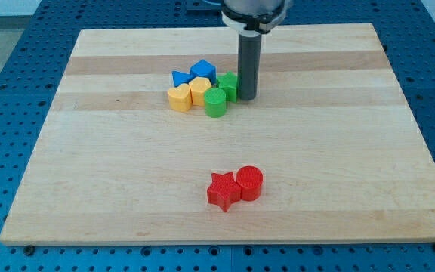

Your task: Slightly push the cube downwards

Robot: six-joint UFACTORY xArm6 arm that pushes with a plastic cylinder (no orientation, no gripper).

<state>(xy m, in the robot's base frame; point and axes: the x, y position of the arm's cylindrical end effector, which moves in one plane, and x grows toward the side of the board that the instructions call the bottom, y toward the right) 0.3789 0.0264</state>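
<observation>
My tip (247, 98) rests on the board just right of a cluster of blocks near the view's top centre, touching or nearly touching a green block (228, 85). The cluster holds a blue cube (202, 71) at its top, a blue triangular block (180, 78) to its left, a yellow block (178, 98), a yellow pentagon-like block (200, 91) and a green cylinder (215, 103). The blue cube is up and left of my tip, with the green block between them.
A red star (222, 190) and a red cylinder (249, 183) sit touching each other near the view's bottom centre. The wooden board (89, 174) lies on a blue perforated table.
</observation>
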